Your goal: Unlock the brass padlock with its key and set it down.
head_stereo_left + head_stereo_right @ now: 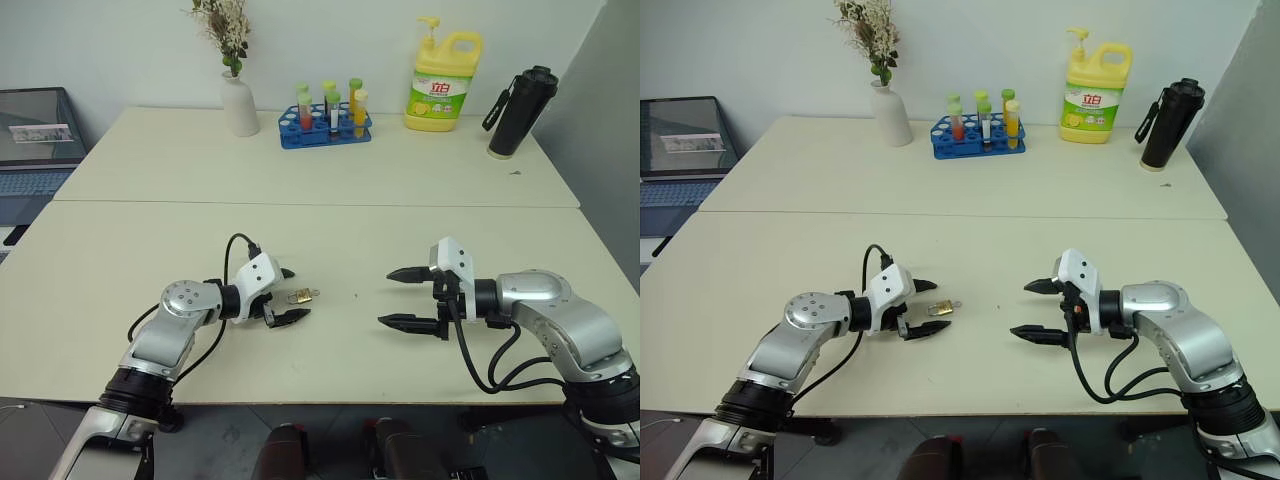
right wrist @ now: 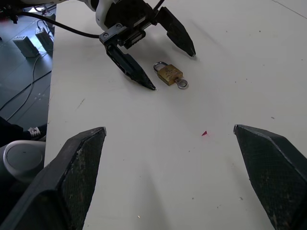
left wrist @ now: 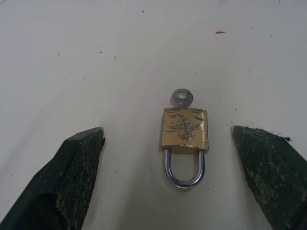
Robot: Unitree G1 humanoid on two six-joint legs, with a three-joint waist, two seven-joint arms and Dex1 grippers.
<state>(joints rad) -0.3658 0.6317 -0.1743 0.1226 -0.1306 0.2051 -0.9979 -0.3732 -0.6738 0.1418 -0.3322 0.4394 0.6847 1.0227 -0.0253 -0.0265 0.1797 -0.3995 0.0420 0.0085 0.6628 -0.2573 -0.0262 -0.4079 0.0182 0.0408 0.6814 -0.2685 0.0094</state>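
Note:
The brass padlock (image 3: 185, 133) lies flat on the cream table, silver shackle toward my left hand, and the key (image 3: 182, 97) sticks out of its far end. My left gripper (image 1: 288, 295) is open, low over the table, one finger on each side of the padlock (image 1: 299, 296) without touching it. In the right wrist view the padlock (image 2: 169, 74) sits between those black fingers. My right gripper (image 1: 402, 297) is open and empty, hovering to the right of the padlock and pointing at it across a gap of bare table.
At the back of the table (image 1: 330, 170) stand a white vase (image 1: 239, 103), a blue rack of tubes (image 1: 326, 125), a yellow detergent jug (image 1: 443, 80) and a black bottle (image 1: 520, 112). A laptop (image 1: 35, 140) sits off the table's left side.

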